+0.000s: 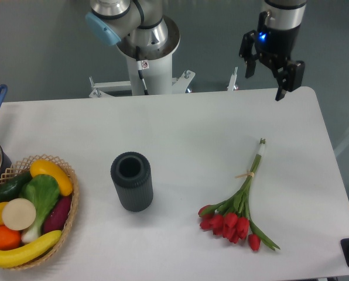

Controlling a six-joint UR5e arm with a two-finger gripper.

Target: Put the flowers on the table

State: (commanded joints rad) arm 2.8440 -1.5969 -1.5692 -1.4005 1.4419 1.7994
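Overhead, the pincer (270, 73) hangs released near the table's (180, 126) far edge; flowers (240, 205) lie flat.

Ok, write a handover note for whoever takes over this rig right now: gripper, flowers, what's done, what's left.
Gripper: open, empty, raised above the table's far right edge, fingers pointing down.
Flowers: lying flat on the table, right of centre, red heads toward the near edge, stems pointing away, nothing touching them.
Dark cylindrical vase: upright, left of the flowers, empty as far as can be seen.
Done: the flowers rest on the table.
Left: apparently nothing, apart from parking the arm.
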